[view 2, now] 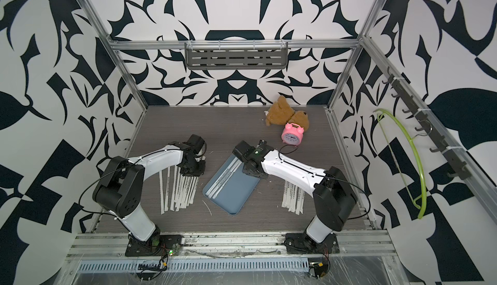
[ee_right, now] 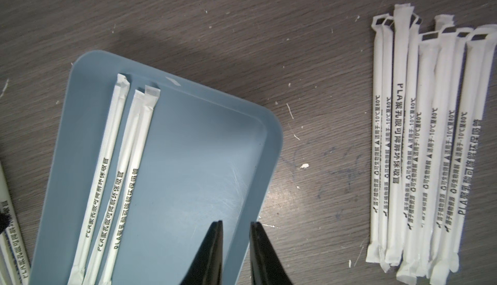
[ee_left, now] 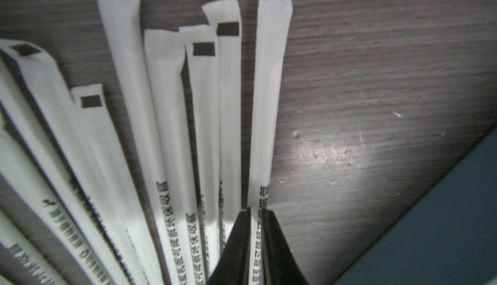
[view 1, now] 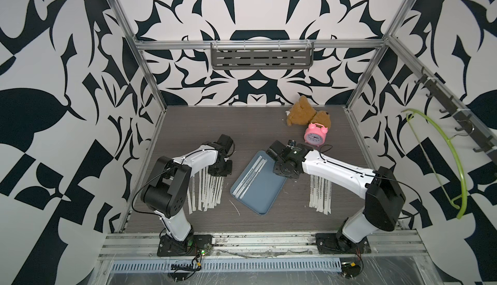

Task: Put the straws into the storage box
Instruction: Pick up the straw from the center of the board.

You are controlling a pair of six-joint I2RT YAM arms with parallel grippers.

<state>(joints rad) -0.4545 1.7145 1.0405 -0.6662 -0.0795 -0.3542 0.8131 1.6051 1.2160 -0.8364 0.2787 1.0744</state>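
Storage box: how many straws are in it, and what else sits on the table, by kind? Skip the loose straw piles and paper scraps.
Storage box: 1
Straws inside it: 3
Pink alarm clock: 1
Brown plush toy: 1
Total: 6

- Brown teddy bear (view 1: pixel 304 113) lies at the far right of the wood-grain table (view 1: pixel 215 125) — a pink alarm clock (view 1: pixel 315 135) stands against it.
- Grey slotted shelf (view 1: pixel 262 56) is mounted on the back wall.
- Green hanger (view 1: pixel 461 178) hangs from the hook rail (view 1: pixel 454 110) on the right wall.
- Thin bent white sliver (view 1: pixel 234 206) lies on the table.
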